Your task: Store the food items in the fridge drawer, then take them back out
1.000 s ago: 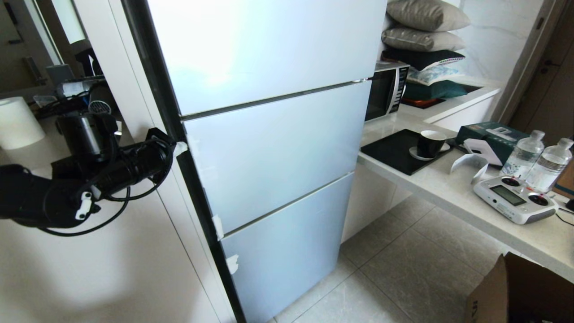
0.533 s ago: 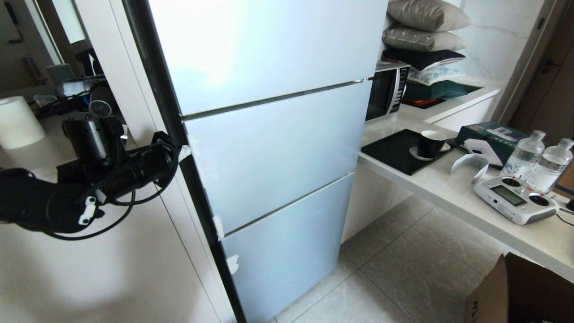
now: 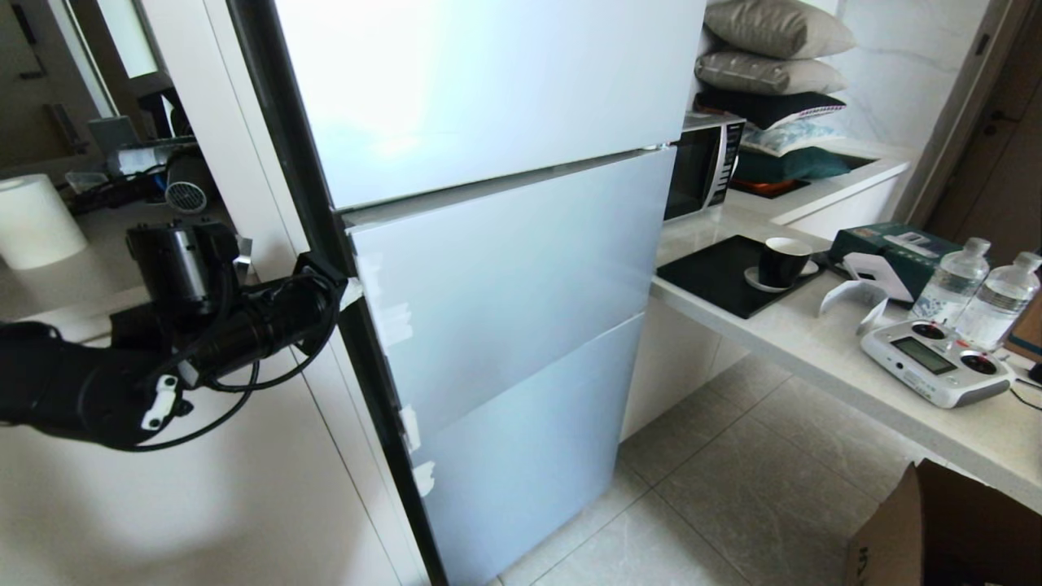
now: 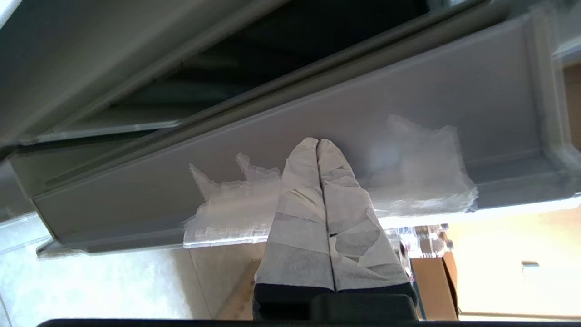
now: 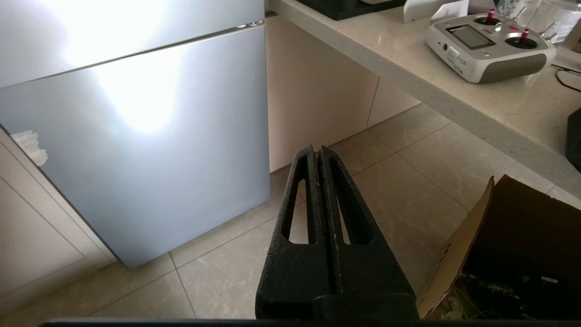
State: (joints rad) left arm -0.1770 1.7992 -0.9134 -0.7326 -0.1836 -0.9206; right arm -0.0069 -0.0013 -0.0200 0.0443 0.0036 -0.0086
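Observation:
My left gripper (image 3: 352,286) is shut, its tape-wrapped fingertips (image 4: 317,141) tucked behind the left edge of the fridge's middle pale blue-grey panel (image 3: 521,268). That panel stands slightly ajar, with a dark gap (image 4: 281,41) behind it in the left wrist view. White tape scraps (image 4: 422,163) cling to its edge beside the fingertips. The fridge drawer is in view; the food items are out of view. My right gripper (image 5: 316,149) hangs shut and empty over the tiled floor near the bottom panel (image 5: 150,150); it does not show in the head view.
A white cabinet side (image 3: 203,488) stands left of the fridge. On the right, a counter (image 3: 814,342) carries a microwave (image 3: 704,163), a black tray with a cup (image 3: 781,260), a remote controller (image 3: 936,362) and two water bottles (image 3: 948,281). A cardboard box (image 3: 936,529) sits on the floor.
The middle panel's left edge has come away from the fridge, opening a gap along its top. My left gripper has moved with it, right and down in the head view.

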